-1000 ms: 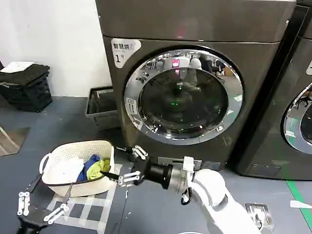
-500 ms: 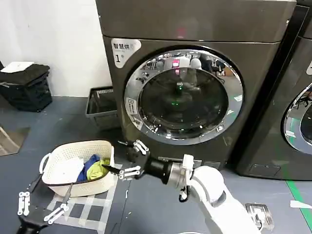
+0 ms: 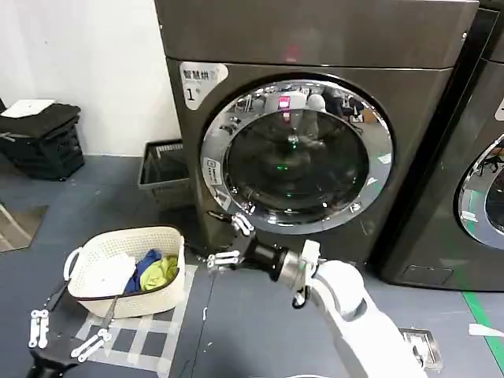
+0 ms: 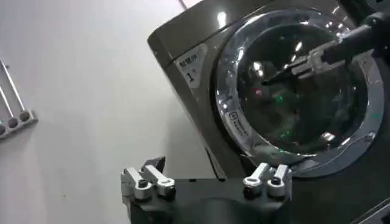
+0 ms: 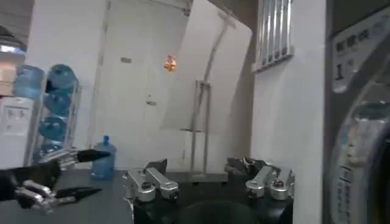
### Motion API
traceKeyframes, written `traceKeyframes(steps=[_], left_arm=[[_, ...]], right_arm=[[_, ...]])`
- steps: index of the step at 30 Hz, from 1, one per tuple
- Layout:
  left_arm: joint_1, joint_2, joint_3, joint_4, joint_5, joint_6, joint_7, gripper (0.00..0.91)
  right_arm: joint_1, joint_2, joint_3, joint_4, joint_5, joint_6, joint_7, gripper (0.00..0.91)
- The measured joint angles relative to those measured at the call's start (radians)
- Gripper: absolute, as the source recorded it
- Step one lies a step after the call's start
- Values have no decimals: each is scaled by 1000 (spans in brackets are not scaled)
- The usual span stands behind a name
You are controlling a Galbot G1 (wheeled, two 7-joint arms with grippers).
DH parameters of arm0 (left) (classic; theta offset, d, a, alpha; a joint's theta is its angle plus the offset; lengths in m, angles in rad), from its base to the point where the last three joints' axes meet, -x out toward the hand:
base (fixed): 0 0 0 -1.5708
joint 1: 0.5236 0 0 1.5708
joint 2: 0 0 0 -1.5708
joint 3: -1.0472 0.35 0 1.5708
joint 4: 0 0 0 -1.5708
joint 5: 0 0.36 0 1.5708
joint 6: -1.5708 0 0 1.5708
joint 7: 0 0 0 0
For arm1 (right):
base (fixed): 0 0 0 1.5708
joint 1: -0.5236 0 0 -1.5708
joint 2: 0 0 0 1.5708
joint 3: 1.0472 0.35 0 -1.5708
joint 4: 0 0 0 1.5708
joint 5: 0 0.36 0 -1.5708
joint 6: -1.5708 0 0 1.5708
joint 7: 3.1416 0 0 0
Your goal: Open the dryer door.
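The dryer (image 3: 315, 39) is a dark grey-brown machine with a white "1" sticker (image 3: 197, 79). Its dryer door (image 3: 295, 161), dark glass in a wide chrome rim, sits flush with the front. My right gripper (image 3: 211, 235) stands open just off the rim's lower left, with nothing between its fingers. The left wrist view shows that gripper (image 4: 281, 68) in front of the dryer door (image 4: 304, 109). My left gripper (image 3: 79, 311) stays low beside the laundry basket, open and empty. In the right wrist view the dryer (image 5: 359, 122) is to one side.
A white laundry basket (image 3: 169, 236) with clothes stands on the floor to the left of the dryer. A grey basket (image 3: 161, 169) and a black crate (image 3: 43, 142) stand by the wall. A similar machine (image 3: 465, 197) adjoins on the right.
My right gripper has moved forward and to the right, from beside the laundry basket to the door's lower-left rim. The left arm has not moved.
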Motion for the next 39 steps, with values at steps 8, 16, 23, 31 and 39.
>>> traceKeyframes(steps=[8, 16, 23, 31, 39], left_arm=[[0, 0, 1, -4, 2, 3, 1, 907], [2, 0, -2, -10, 2, 2, 1, 907], [3, -1, -3, -12, 1, 2, 1, 907], [3, -1, -5, -13, 1, 3, 1, 907], [3, -1, -5, -12, 1, 3, 1, 907]], right_arm=[[61, 2, -6, -86, 1, 30, 9, 907], [111, 12, -10, -158, 1, 65, 15, 907], [150, 25, -16, -217, 2, 85, 37, 907], [182, 40, -25, -273, 2, 102, 60, 907], [210, 54, -35, -325, -7, 116, 65, 907]])
